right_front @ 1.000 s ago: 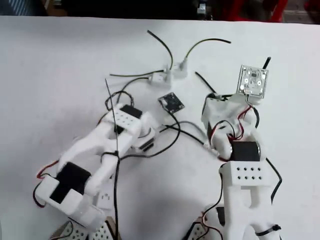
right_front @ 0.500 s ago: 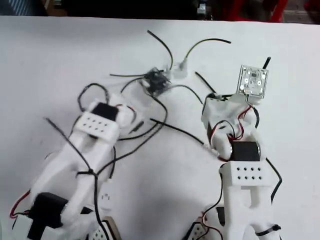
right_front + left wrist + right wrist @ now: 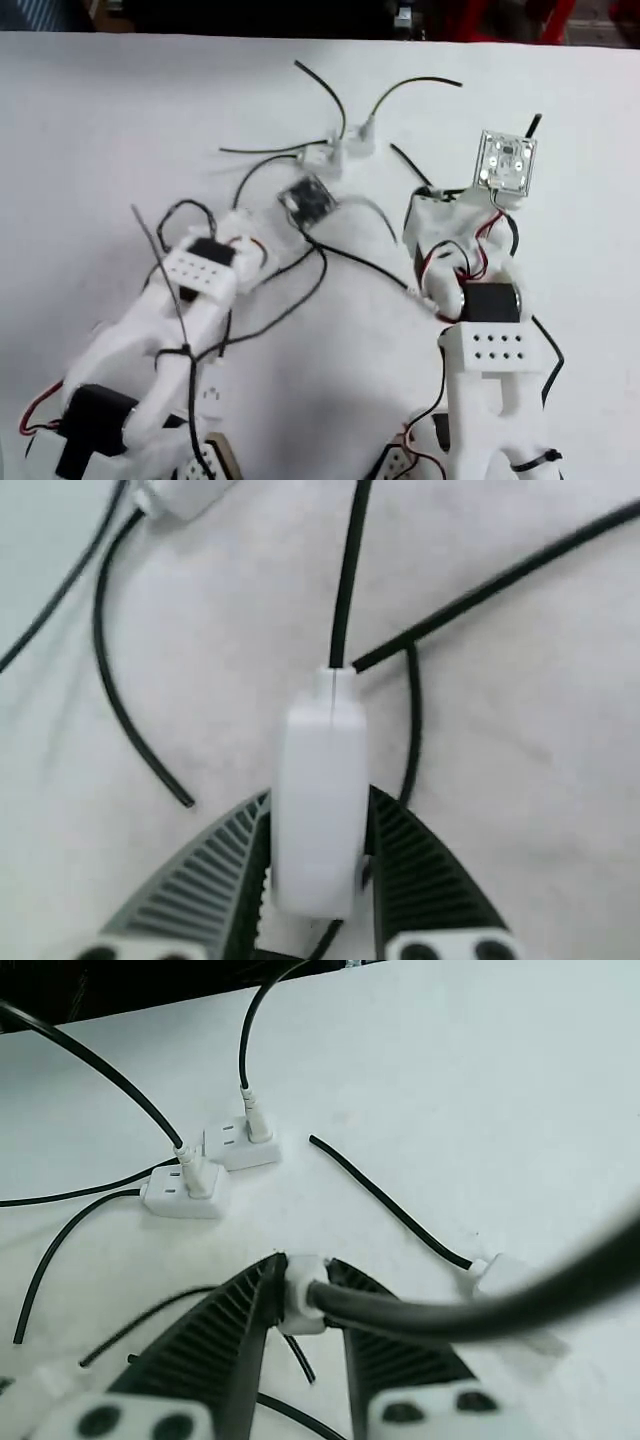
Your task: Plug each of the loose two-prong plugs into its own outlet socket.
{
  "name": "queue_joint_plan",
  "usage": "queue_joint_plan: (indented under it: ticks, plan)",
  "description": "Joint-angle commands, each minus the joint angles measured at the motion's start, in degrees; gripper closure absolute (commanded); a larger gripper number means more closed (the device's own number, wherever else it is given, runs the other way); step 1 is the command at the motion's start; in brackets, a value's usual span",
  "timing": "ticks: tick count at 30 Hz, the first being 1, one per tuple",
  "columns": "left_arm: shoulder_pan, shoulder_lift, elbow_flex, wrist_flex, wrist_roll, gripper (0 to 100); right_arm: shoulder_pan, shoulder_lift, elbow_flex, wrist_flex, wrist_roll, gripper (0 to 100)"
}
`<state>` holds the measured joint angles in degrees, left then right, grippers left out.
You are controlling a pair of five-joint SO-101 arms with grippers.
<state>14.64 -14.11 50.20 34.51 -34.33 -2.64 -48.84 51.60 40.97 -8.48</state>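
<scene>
A white outlet socket, flat-sided with a centre seam and a black cord leaving its far end, is clamped between the ribbed fingers of the left gripper, near the pair of outlet sockets. The right gripper is closed on a plug with a thick black cord, short of the sockets. A corded plug seated in each socket of the pair is shown in the right wrist view, a detail too small to tell from the high view.
</scene>
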Motion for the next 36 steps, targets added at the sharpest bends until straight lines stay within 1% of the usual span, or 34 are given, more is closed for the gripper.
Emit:
queue_joint_plan:
  ticks: [1,5,6,10,14,16,19,21,23,25,27,31,36]
  plan:
    - [4.00,-0.40,1.67,0.88,-1.85,95,1.01,-1.01,-0.62,-1.19,-0.26,98.1]
    - [5.76,-0.84,1.49,7.21,-1.23,79,1.01,-1.01,-0.62,-1.19,-0.26,98.1]
    - [6.02,-0.84,0.88,8.88,-0.62,76,1.01,-1.01,-0.62,-1.19,-0.18,98.1]
    - [5.85,-0.84,-4.75,17.32,3.52,75,1.01,-1.01,-0.53,-1.19,-0.09,98.1]
    - [5.05,-0.84,-13.36,26.99,4.31,75,0.84,-1.01,-0.53,-1.19,-0.09,98.1]
    - [2.86,-0.84,-17.14,29.36,4.92,75,0.84,-1.01,-0.44,-1.19,-0.09,98.1]
    - [-1.98,-0.75,-21.45,29.63,7.47,75,0.84,-1.01,-0.44,-1.19,-0.09,98.1]
    - [-4.79,-0.40,-23.03,28.66,7.91,75,0.84,-1.01,-0.44,-1.19,-0.09,98.1]
    - [-6.73,-0.22,-21.98,25.41,7.91,75,0.75,-1.01,-0.44,-1.19,-0.09,98.1]
    - [-7.25,-0.22,-18.64,21.71,7.91,75,0.75,-1.01,-0.44,-1.19,-0.09,98.1]
    - [-6.11,-0.22,-14.86,19.25,7.47,75,0.75,-1.01,-0.44,-1.19,0.00,98.1]
    - [-1.71,-0.22,-8.79,16.09,7.38,75,0.66,-1.01,-0.44,-1.19,0.09,98.1]
    - [3.56,-0.22,-4.66,15.38,7.30,75,0.66,-1.01,-0.35,-1.19,0.09,98.1]
